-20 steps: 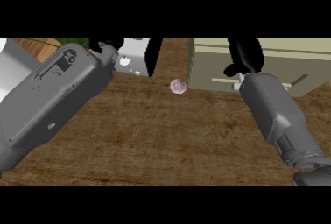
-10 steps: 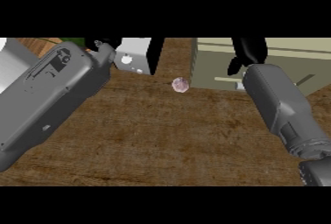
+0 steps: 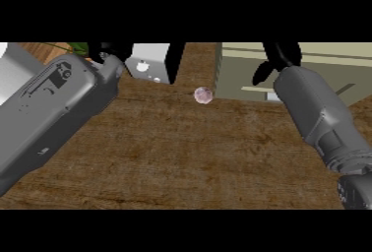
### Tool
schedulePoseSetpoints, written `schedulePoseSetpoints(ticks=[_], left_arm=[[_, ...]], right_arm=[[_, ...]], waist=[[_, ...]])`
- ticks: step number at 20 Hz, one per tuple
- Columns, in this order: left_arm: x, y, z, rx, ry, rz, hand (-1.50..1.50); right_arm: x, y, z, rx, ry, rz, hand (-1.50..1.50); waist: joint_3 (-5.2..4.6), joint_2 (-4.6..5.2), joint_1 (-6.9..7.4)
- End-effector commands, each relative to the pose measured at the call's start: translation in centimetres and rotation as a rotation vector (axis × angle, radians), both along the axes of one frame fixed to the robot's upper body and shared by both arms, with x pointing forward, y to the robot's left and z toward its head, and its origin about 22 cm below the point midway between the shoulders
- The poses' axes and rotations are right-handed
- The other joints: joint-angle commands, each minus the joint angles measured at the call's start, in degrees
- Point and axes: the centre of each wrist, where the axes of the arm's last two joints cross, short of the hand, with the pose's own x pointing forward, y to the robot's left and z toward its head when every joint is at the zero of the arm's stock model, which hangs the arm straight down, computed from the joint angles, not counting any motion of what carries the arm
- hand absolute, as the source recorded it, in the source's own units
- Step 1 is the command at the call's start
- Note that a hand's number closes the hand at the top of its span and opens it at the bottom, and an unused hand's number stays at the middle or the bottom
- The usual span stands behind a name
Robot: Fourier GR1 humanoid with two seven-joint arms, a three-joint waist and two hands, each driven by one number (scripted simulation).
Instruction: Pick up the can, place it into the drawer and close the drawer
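A small pinkish round can (image 3: 202, 95) lies on the brown counter (image 3: 189, 157), near the far edge between my two arms. The pale drawer unit (image 3: 327, 61) fills the upper right. My right hand (image 3: 279, 55) hovers over the drawer unit's front, right of the can and apart from it, with straight fingers, the thumb hanging down and nothing in it. My left hand (image 3: 109, 49) shows only as a dark patch at the top left, beyond its thick grey forearm (image 3: 58, 108), which hides most of it.
A grey box with a black side (image 3: 152, 61) stands at the back, just left of the can. A white object (image 3: 15, 64) and a bit of green (image 3: 76, 47) sit at the far left.
My right arm has edged forward, toward the drawer unit. The left arm has drawn back a little to the left, and the can has barely shifted.
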Motion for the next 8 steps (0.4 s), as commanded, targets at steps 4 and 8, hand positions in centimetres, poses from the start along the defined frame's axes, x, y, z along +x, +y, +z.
schedulePoseSetpoints(ticks=[4,8], left_arm=[[-0.7,0.6,-0.5,0.004,0.018,-0.017,-1.50],[-0.7,0.2,-0.1,0.006,0.001,0.004,-1.50]], right_arm=[[0.9,1.2,2.6,0.484,-0.013,0.039,-1.50],[1.1,1.2,3.3,0.538,-0.005,0.077,-1.50]], waist=[[-0.31,-0.70,1.42],[-0.41,-0.49,0.61]])
